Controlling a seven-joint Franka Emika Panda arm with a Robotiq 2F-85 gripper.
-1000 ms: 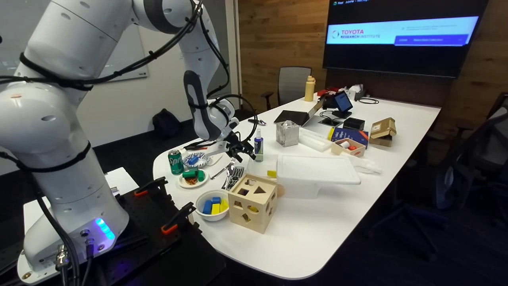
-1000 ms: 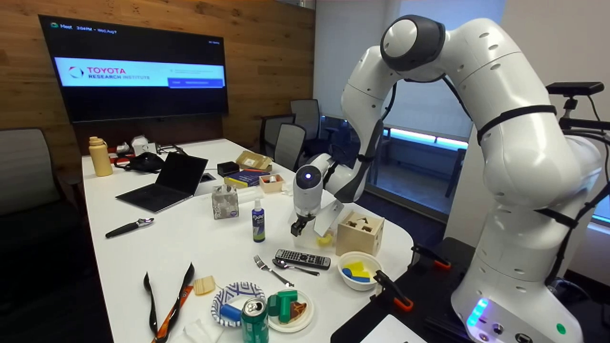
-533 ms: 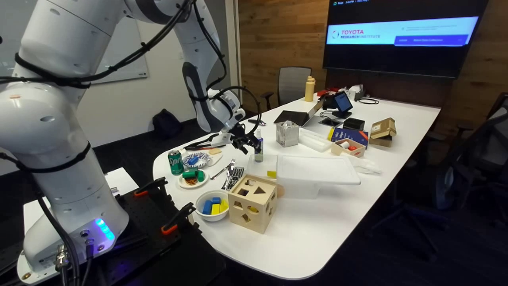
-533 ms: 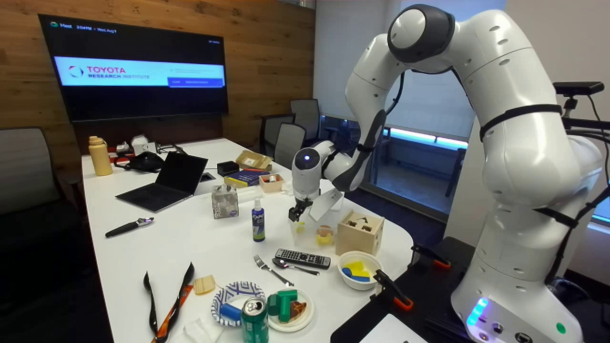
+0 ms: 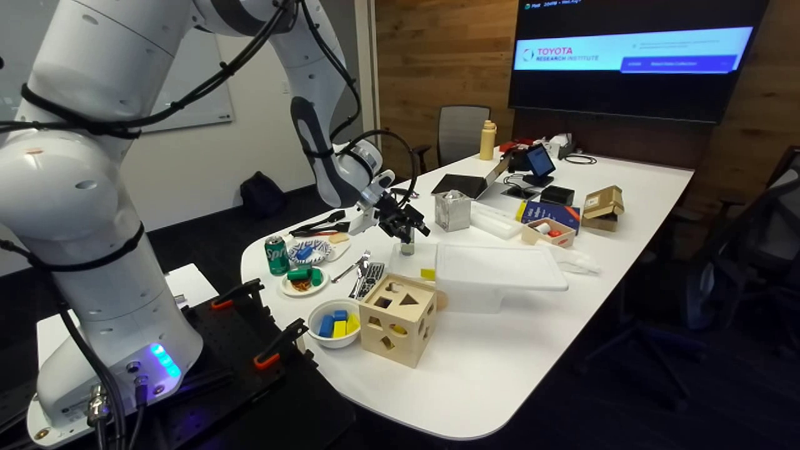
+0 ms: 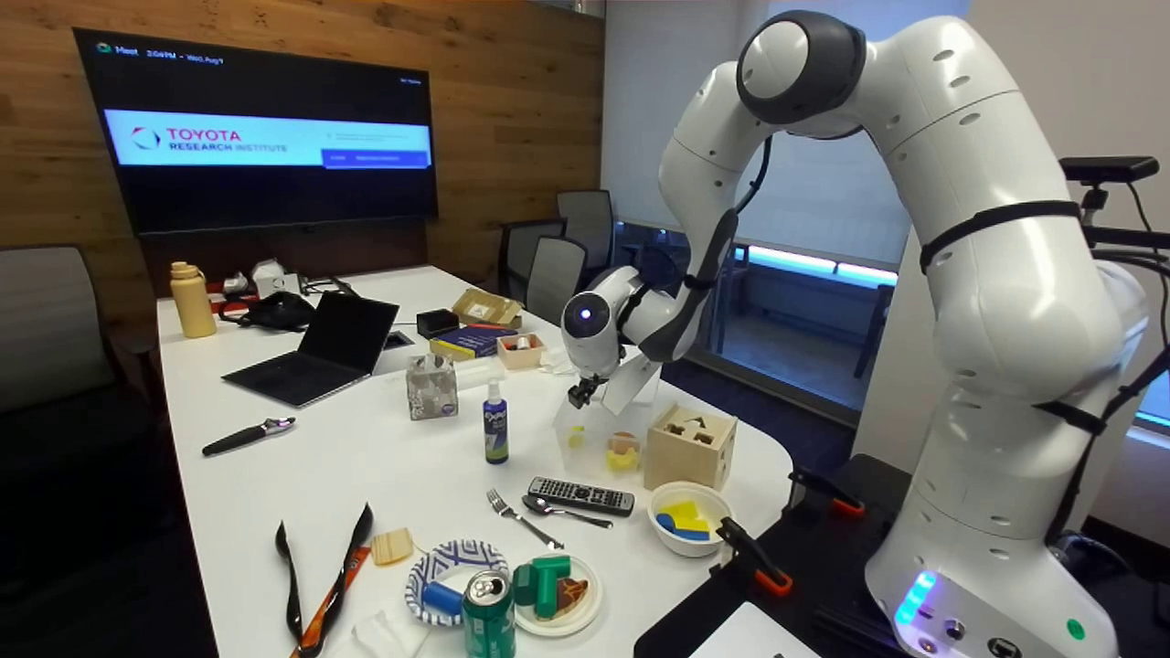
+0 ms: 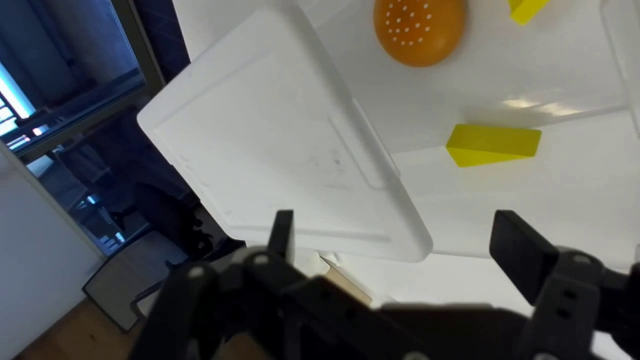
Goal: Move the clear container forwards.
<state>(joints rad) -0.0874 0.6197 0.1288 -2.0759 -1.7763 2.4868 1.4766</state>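
Jaws are standing wide apart, hanging above the clear container (image 5: 473, 300), which is sitting on the table (image 5: 465, 381) just beside the wooden shape cube (image 5: 398, 320); whether touching, I cannot tell from here. A white lid (image 5: 503, 267) is lying across part of its top. Inside, a yellow block (image 7: 492, 144) and a white-dotted orange piece (image 7: 422, 32) are resting.

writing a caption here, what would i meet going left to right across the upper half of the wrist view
From the left: dark window, white lid, orange dotted bun, lower yellow block.
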